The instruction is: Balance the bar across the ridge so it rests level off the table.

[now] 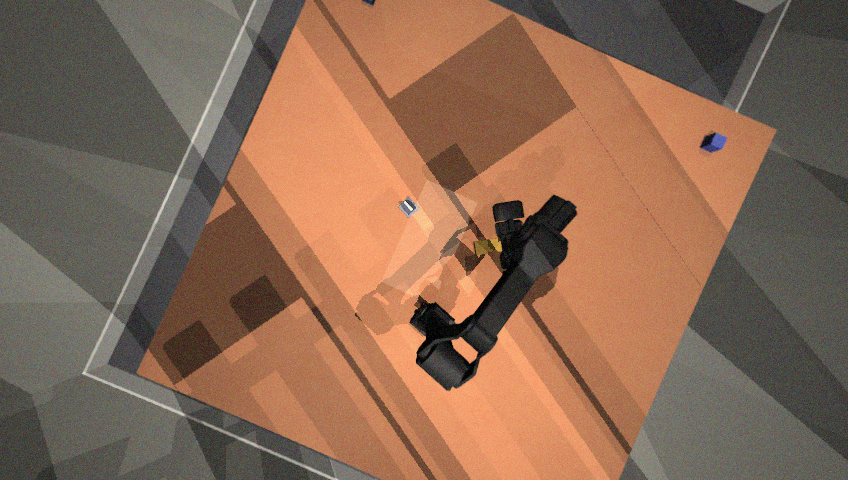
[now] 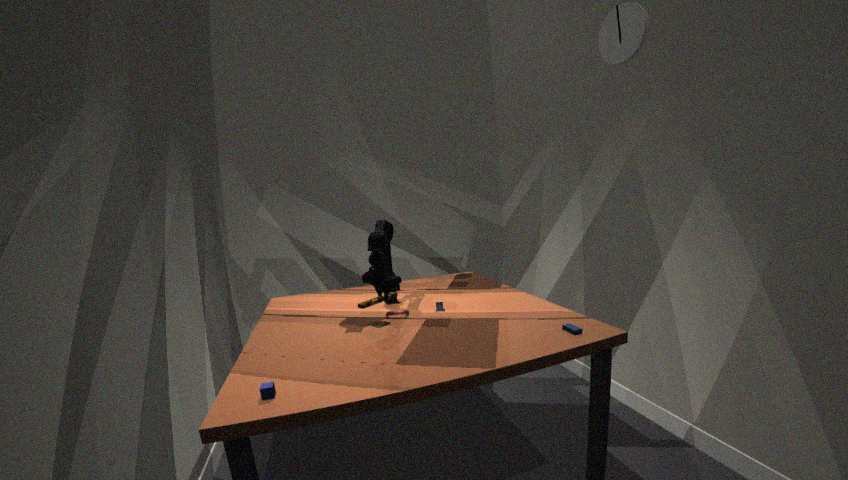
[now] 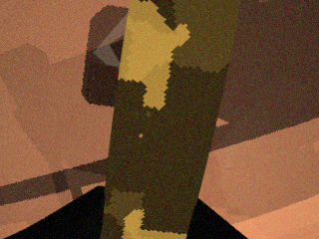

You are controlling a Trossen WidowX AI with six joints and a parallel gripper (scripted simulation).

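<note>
The yellow bar [image 1: 487,246] [image 2: 370,302] [image 3: 159,134] is long and flat. My gripper [image 2: 386,297] [image 3: 148,203] is shut on it, with a black finger at each side of the bar in the wrist view. The bar is off the table, with a gap beneath it in the exterior view. In the top view the arm hides the fingers and part of the bar. The ridge [image 1: 408,206] [image 2: 439,306] is a small grey block on the table, up and left of the bar in the top view and right of my gripper in the exterior view. The bar is not over it.
A blue cube [image 1: 713,142] [image 2: 267,390] sits near one table corner. A flat blue block [image 1: 368,1] [image 2: 571,328] lies near another edge. Shadows and light patches cross the orange-brown table [image 1: 624,333] [image 2: 333,380].
</note>
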